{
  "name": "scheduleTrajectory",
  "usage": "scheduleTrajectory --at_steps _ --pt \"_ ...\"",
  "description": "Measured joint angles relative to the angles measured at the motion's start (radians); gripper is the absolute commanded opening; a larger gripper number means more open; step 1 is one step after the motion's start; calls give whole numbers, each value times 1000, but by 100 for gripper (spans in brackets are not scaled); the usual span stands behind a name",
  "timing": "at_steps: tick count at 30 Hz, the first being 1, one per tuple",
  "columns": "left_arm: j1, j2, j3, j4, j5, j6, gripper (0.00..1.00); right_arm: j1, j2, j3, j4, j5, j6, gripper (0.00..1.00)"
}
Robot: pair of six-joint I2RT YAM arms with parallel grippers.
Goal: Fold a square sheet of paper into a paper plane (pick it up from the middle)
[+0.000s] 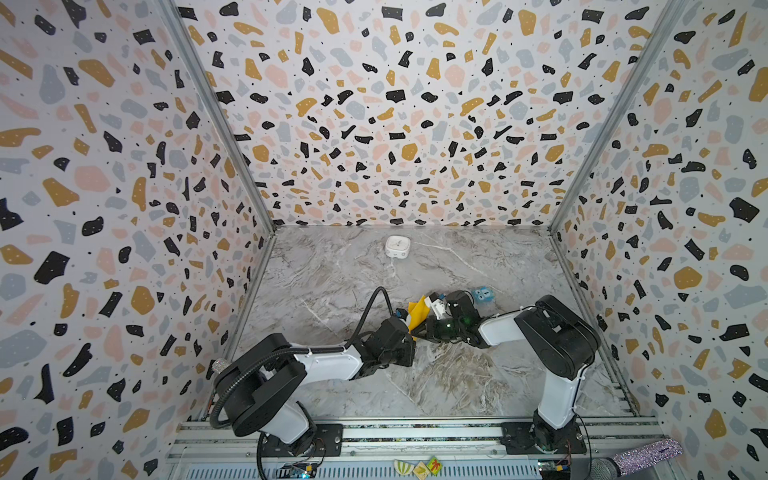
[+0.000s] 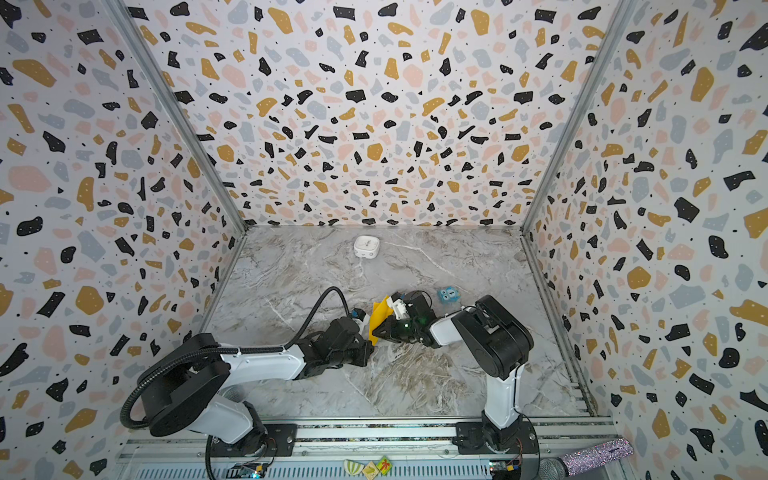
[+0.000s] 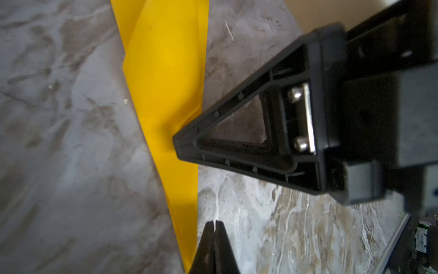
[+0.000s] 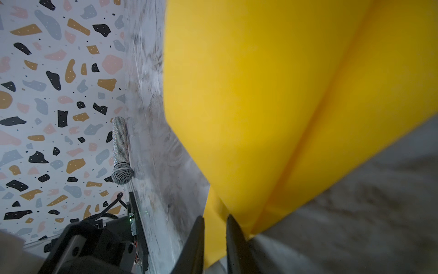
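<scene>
Both tools meet at the folded yellow paper (image 3: 166,83): right tool (image 4: 215,220) has it between partly open jaws, left tool (image 3: 215,225) is fully closed, perhaps on its edge.

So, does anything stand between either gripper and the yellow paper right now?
Nothing visible does. The right gripper is partly open around the yellow paper. The left gripper is shut right beside the paper's edge; whether it pinches it is unclear. The blue cube and white box sit apart.

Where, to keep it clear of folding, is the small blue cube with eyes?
In both top views the small blue cube with eyes sits on the grey marble tabletop, right of centre, just beyond the right arm's wrist.
</scene>
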Motion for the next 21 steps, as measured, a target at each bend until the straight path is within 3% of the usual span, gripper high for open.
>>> scheduleTrajectory --at_steps 21 --pt "20 39 104 -61 -56 68 0 -13 -6 -11 4 -2 2 20"
